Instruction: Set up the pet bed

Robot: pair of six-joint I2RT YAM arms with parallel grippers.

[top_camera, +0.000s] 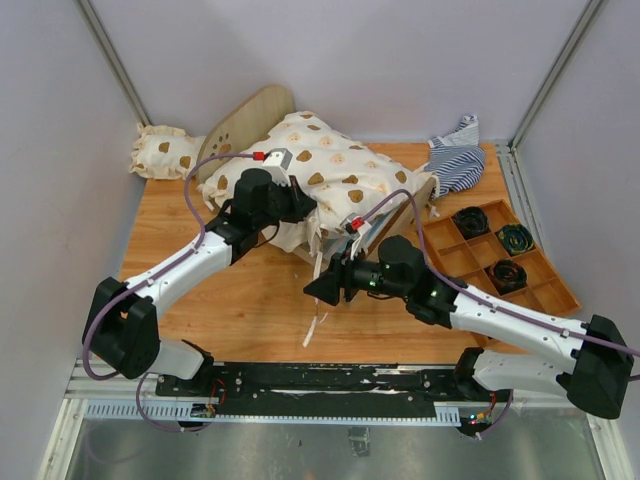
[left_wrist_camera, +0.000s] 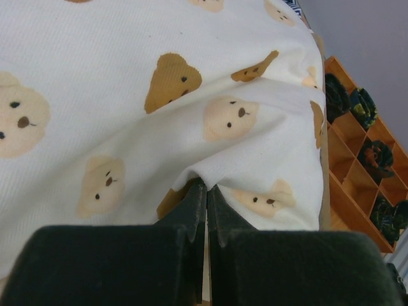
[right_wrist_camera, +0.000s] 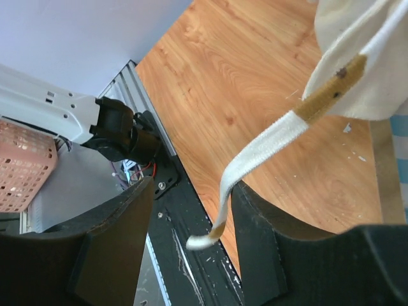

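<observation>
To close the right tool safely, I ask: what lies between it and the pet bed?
A tie strap of the bear-print cushion hangs there, loose between the fingers of the open right tool; the right wrist view shows it.

Top view: bright, even, diffuse light from overhead. The bear-print cushion [top_camera: 330, 170] shows no blown highlights, and only soft, short shadows fall on the table [top_camera: 240, 310] in front of it, under both arms. Left wrist view: the cushion's print is sharp at centre, while the left gripper [left_wrist_camera: 205, 188] just below it is dark and blurred. Right wrist view: the wood grain beside the cushion is crisp and well lit, while the right gripper [right_wrist_camera: 191, 191] is underexposed and soft-edged.
</observation>
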